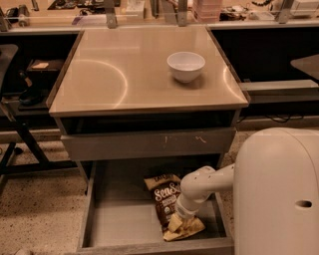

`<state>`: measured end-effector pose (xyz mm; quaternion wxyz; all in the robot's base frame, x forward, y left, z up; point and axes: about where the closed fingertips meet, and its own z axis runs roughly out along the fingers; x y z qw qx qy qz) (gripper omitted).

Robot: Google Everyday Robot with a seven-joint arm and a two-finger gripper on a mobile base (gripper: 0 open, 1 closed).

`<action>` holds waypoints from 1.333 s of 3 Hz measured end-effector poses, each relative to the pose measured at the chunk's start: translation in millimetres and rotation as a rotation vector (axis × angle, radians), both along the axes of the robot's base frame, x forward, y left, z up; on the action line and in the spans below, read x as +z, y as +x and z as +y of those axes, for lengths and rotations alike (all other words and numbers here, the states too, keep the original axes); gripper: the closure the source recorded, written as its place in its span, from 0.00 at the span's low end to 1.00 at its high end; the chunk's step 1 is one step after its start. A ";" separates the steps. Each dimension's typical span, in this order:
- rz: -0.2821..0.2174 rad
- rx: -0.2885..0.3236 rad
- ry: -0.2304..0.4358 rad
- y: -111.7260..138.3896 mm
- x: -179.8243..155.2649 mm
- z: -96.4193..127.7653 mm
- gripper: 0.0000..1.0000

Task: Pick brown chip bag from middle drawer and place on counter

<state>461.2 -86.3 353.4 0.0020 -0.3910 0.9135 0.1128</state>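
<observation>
At the bottom of the frame, reaches leftward from the white robot body (279,194) in the lower right corner into the open middle drawer (119,224), setting the gripper (182,219) down on the cream-yellow lower end of the brown chip bag (165,196); cannot tell whether clamped or spread. Lies flat on the drawer's grey floor right of centre, lettering up, upper end toward the scratched grey drawer front (144,144) above. Farther up, carries a white bowl (186,66) right of centre on the glossy beige counter (124,74), with a cluttered back bench (149,10) along the top edge.
</observation>
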 end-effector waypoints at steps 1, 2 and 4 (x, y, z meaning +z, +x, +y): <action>0.000 0.000 0.000 0.0 0.0 0.0 0.87; 0.000 0.000 0.000 0.0 1.9 0.0 1.00; 0.019 0.065 0.066 -31.9 82.7 8.4 1.00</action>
